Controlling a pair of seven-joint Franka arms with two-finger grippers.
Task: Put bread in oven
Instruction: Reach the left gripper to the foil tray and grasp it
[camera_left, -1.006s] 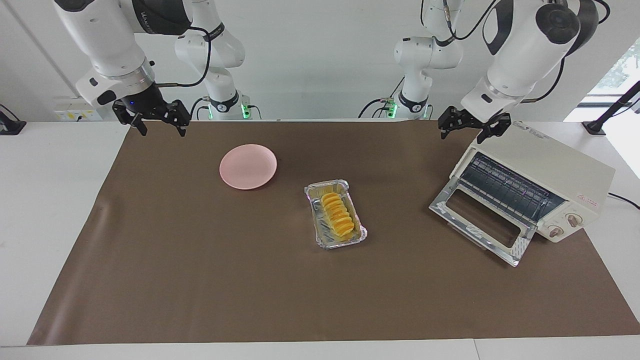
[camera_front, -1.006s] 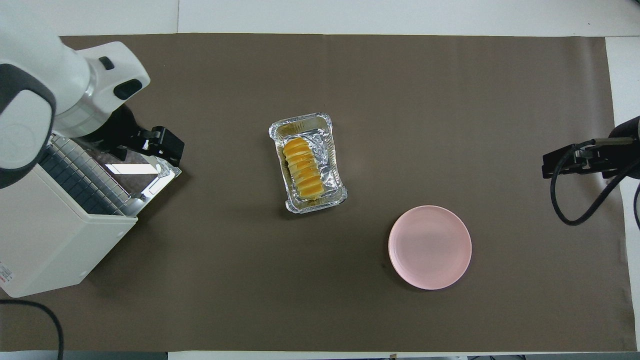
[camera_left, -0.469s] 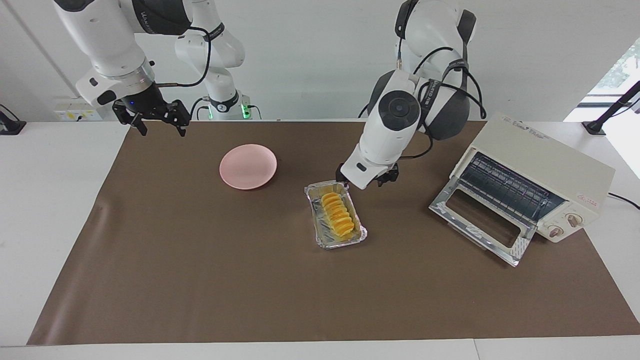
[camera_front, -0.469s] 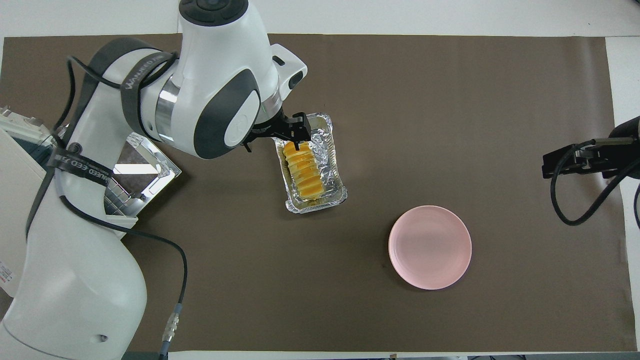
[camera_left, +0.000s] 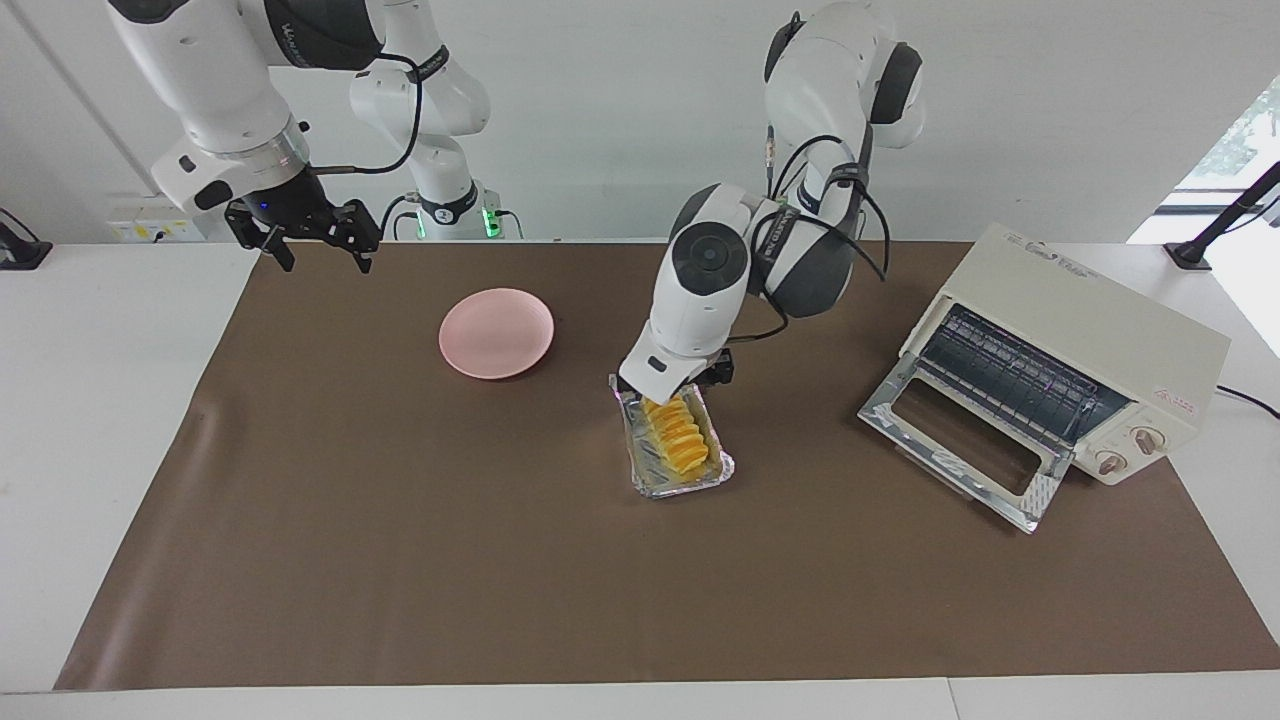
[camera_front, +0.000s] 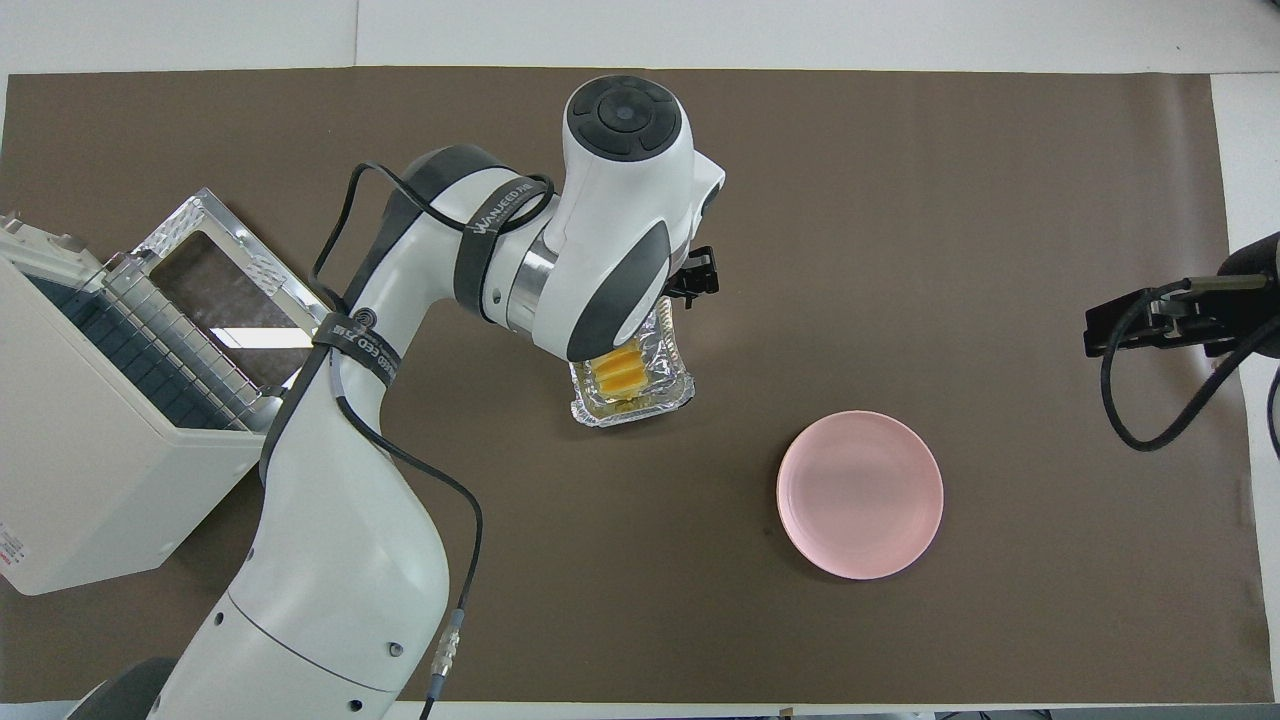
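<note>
The bread (camera_left: 677, 437), a ridged yellow-orange loaf, lies in a crinkled silver foil tray (camera_left: 716, 470) in the middle of the brown mat. My left gripper (camera_left: 672, 392) is above the tray, over the bread. In the overhead view the left wrist covers most of the bread (camera_front: 620, 372). The cream-white oven (camera_left: 1100, 330) stands at the left arm's end of the table, its glass door (camera_left: 960, 440) dropped open and its wire rack showing. My right gripper (camera_left: 305, 238) waits open above the mat's edge at the right arm's end.
A round pink plate (camera_left: 496, 333) lies between the foil tray and the right arm's end, a little nearer to the robots than the tray. The brown mat (camera_left: 400, 560) covers most of the white table. The oven's cable trails off the table's edge.
My left arm has swung from over the oven to the foil tray and come down to above the bread. The right arm has not moved.
</note>
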